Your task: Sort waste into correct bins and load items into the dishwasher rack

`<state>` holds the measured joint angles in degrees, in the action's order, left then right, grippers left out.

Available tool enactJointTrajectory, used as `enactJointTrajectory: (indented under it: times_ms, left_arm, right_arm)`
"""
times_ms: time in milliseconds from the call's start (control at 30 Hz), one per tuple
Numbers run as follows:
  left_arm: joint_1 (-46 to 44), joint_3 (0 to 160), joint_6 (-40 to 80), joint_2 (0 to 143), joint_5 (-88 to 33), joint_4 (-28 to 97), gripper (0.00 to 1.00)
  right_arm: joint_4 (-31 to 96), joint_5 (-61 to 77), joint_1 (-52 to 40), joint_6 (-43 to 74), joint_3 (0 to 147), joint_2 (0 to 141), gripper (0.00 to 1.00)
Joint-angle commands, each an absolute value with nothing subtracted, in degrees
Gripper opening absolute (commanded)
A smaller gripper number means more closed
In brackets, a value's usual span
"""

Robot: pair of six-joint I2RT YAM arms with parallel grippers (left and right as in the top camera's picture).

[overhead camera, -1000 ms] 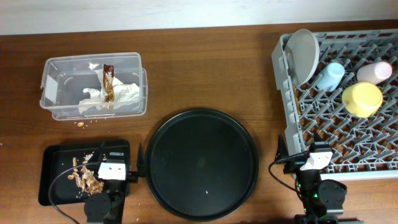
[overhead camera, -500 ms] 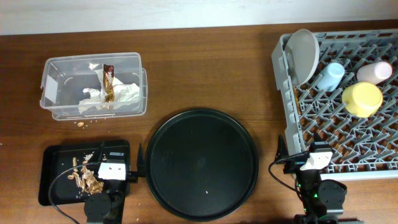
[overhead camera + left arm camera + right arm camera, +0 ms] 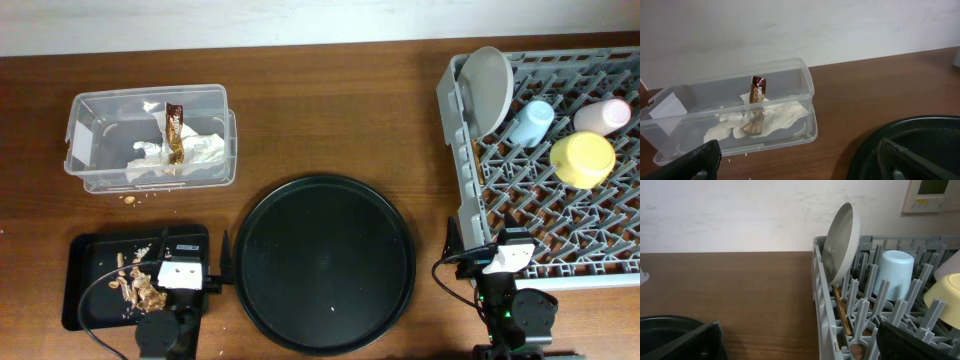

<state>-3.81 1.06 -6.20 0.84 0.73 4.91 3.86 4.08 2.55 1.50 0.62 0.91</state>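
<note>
My left tool [image 3: 805,162], wide and empty, is nearer the stray scraps [image 3: 130,199], ahead and slightly left beside the clear tub [image 3: 150,92].

Overhead, the dishwasher rack [image 3: 452,130] runs off the right edge, and the left arm [image 3: 178,272] covers part of the food scraps [image 3: 138,290]. From the right wrist, the yellow bowl [image 3: 947,296] is cut by the frame. The chopsticks [image 3: 839,307] drop behind the rack wall, lower ends unseen. Specks [image 3: 130,199] beside the clear tub [image 3: 224,100], perhaps crumbs, are too small to tell.
</note>
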Motion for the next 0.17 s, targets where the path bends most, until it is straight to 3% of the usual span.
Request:
enactJointTrajectory:
  times_ms: [0, 133]
  left_arm:
    - [-4.1, 0.5, -5.5, 0.3, 1.1, 4.8, 0.99]
    - [-4.1, 0.5, -5.5, 0.3, 1.1, 4.8, 0.99]
  right_arm:
    - [4.1, 3.8, 2.8, 1.7, 0.3, 0.4, 0.99]
    - [4.1, 3.8, 2.8, 1.7, 0.3, 0.4, 0.99]
